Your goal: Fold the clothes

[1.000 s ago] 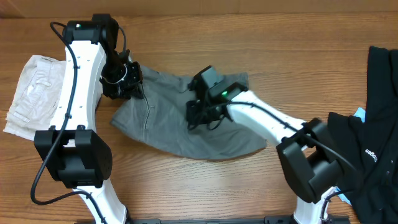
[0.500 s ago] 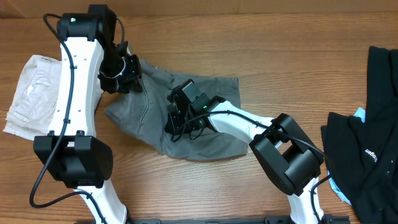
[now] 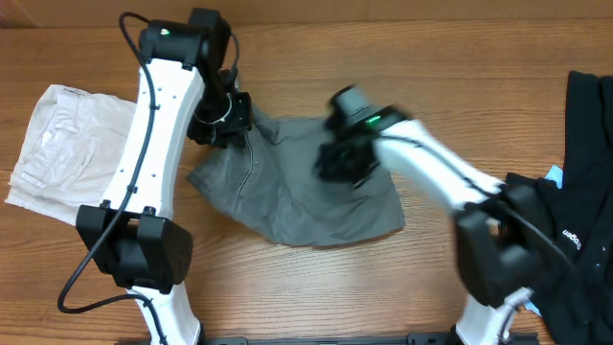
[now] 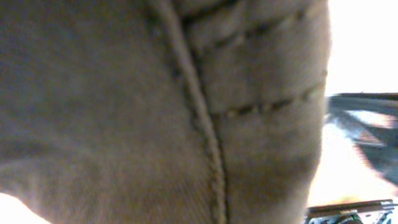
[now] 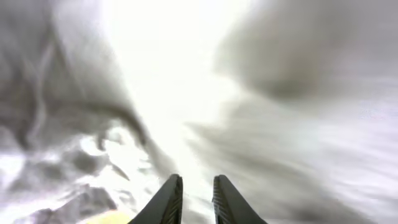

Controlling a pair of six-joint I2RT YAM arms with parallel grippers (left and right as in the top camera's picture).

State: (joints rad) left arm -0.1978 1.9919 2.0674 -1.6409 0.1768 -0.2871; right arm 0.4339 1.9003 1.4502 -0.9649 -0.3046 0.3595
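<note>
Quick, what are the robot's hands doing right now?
Left gripper: shut on the grey shorts.
Right gripper: jaws nearly shut, nothing seen held.

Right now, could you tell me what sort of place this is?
Likely a robot laundry-folding workbench: left arm and right arm over a wooden table, grey shorts between them, cream shorts folded aside.

Matt thin grey cloth shorts (image 3: 287,201) with stitched seams lie on a smooth grained wooden table (image 3: 431,57).

Table (image 3: 402,77) bears grey shorts (image 3: 287,196), cream shorts (image 3: 57,144), black garment (image 3: 586,144)
</note>
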